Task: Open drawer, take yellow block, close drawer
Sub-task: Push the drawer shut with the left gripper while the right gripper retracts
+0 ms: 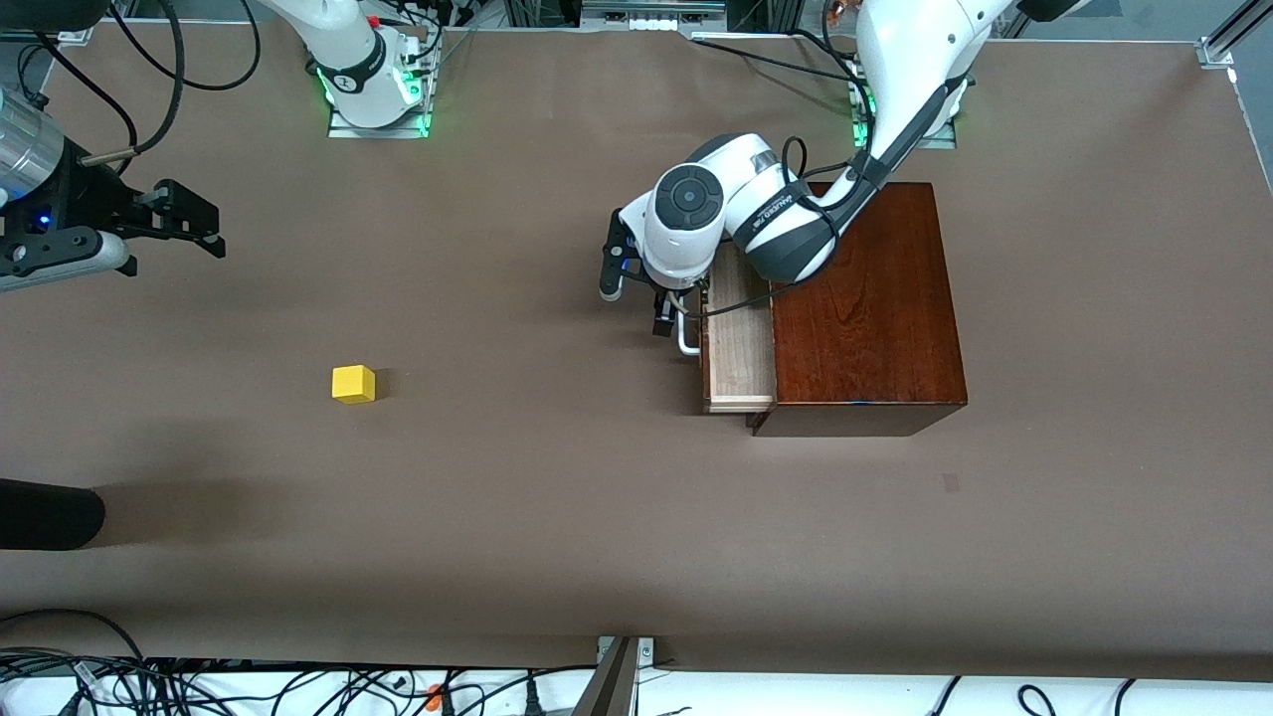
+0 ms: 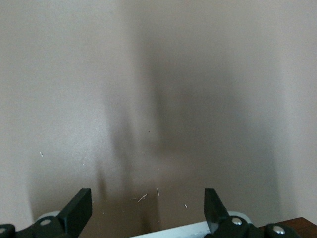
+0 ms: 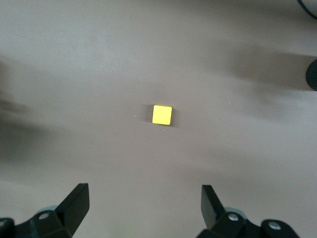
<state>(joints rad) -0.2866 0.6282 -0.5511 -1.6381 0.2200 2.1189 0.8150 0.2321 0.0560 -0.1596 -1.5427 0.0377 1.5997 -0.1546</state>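
The dark reddish-brown box (image 1: pixel 865 308) stands toward the left arm's end of the table. Its drawer (image 1: pixel 741 338) is pulled partly out, and the pale wood inside it shows bare. My left gripper (image 1: pixel 666 316) is open, right at the drawer's white loop handle (image 1: pixel 686 343). In the left wrist view the handle (image 2: pixel 198 230) lies between the bases of the spread fingers of that gripper (image 2: pixel 148 208). The yellow block (image 1: pixel 353 384) sits on the table toward the right arm's end. My right gripper (image 1: pixel 204 227) is open and empty, up over the table, and sees the block (image 3: pixel 162 115) ahead of its fingertips (image 3: pixel 143 203).
A black rounded object (image 1: pixel 45 514) juts in at the table's edge at the right arm's end, nearer the front camera than the block. Cables lie along the table's front edge (image 1: pixel 298 686). The brown tabletop (image 1: pixel 557 477) spreads wide between block and box.
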